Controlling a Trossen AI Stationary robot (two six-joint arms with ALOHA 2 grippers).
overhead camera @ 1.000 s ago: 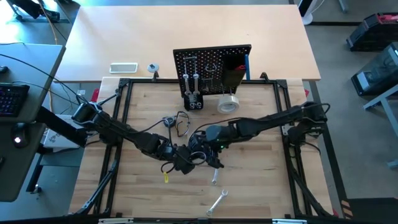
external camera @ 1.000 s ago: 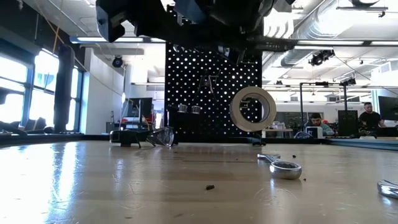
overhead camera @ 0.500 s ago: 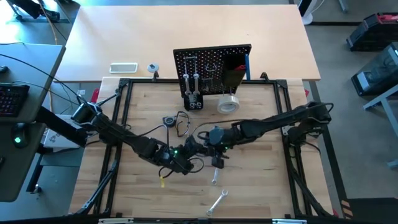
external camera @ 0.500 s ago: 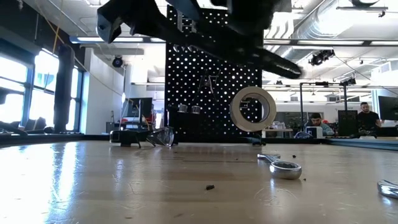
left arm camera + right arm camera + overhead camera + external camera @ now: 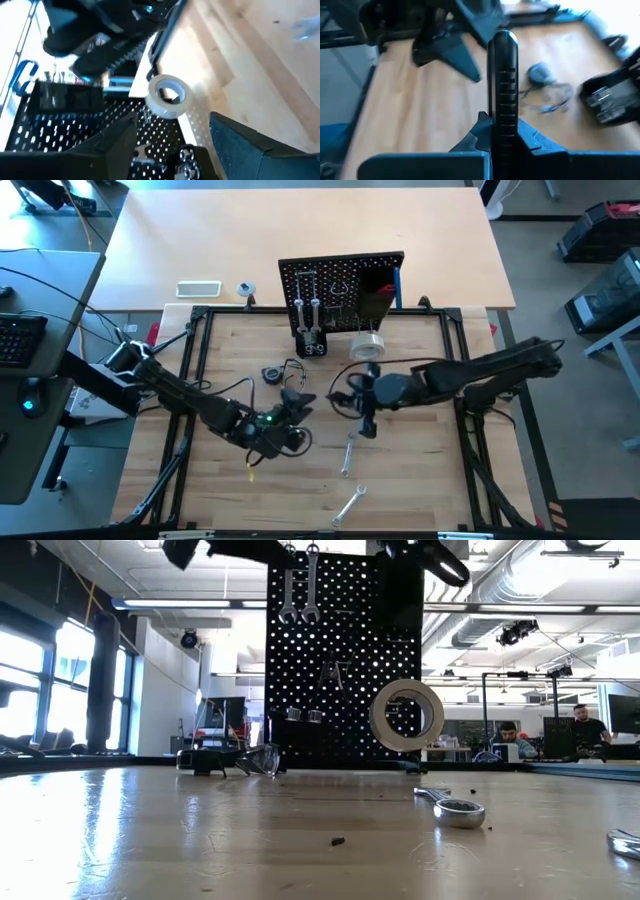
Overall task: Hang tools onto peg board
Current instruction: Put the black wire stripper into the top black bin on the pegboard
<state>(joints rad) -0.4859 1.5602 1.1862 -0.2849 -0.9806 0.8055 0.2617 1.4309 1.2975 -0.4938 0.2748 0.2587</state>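
Over on the left, the left gripper hangs above the wooden table with its fingers spread and nothing between them; the left wrist view shows both dark fingers wide apart, looking toward the tape roll and the peg board beyond it. Just beside that claw lies a small round gadget with tangled wire.

Now the right gripper, clenched tight on a black-handled tool that stands straight up between its jaws. Past it, toward the front edge, two wrenches lie loose on the table, well apart from the board.

The board itself stands behind both claws, two wrenches already hanging on it.

By my reading this is the carry step: the right arm has its tool, and next it needs to lift toward a free hook, handle kept steady, and slide on cleanly.
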